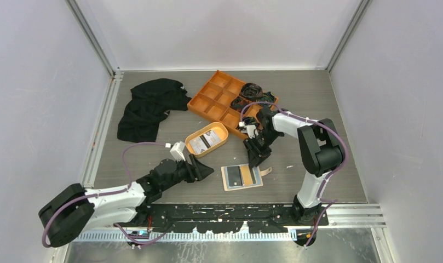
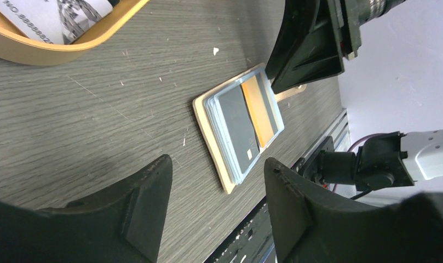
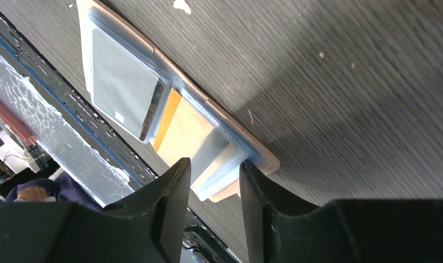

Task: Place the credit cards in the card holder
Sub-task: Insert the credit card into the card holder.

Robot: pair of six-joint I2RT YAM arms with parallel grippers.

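Lying open, long axis left-right, card holder [image 1: 242,177]; left hand [image 2: 217,166] released, right hand [image 3: 214,166] unclear.

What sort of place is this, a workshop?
Most likely a robotics lab booth: plain pale walls on metal framing box in a grey wood-grain table, two white-and-black robot arms are bolted to its near edge, and oddments like an orange divided plastic tray and a black cloth lie about.

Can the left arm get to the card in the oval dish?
Probably yes: the dish lies close beside the open left tool, the card sits uncovered in it, and the right tool is at the holder.
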